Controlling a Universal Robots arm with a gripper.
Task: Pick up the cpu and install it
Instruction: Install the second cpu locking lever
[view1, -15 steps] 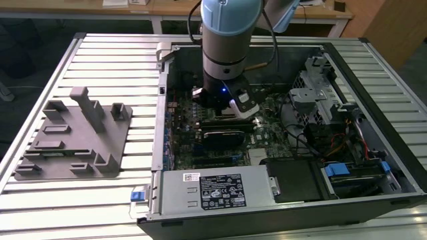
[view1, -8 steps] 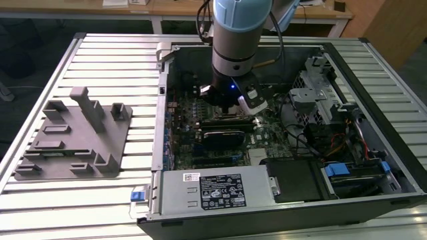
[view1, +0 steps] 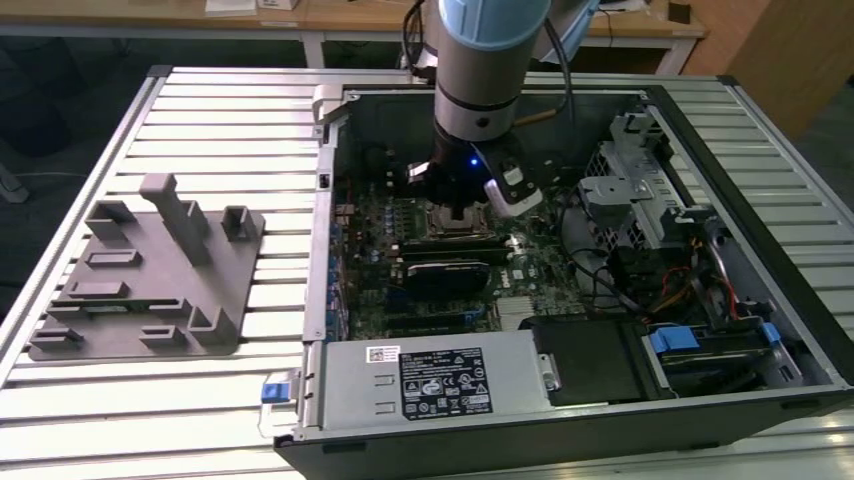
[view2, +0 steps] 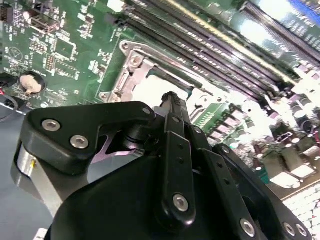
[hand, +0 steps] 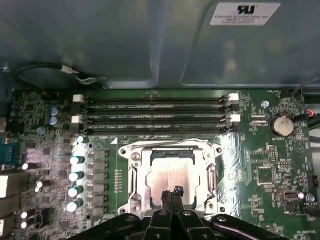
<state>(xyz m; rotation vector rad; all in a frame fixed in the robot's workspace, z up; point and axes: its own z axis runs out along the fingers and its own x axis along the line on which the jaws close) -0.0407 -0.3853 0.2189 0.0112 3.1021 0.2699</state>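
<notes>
Silver cpu (hand: 172, 176) sits in the motherboard socket (hand: 135, 172); black gripper (hand: 170, 196) fingers pressed together touch its edge.

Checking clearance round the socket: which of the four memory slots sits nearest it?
The end slot, running right alongside the socket frame. The other three lie between it and the case wall.

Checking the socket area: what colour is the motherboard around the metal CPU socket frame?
Green, seen best in the first wrist view: the motherboard around the silver socket frame.
</notes>
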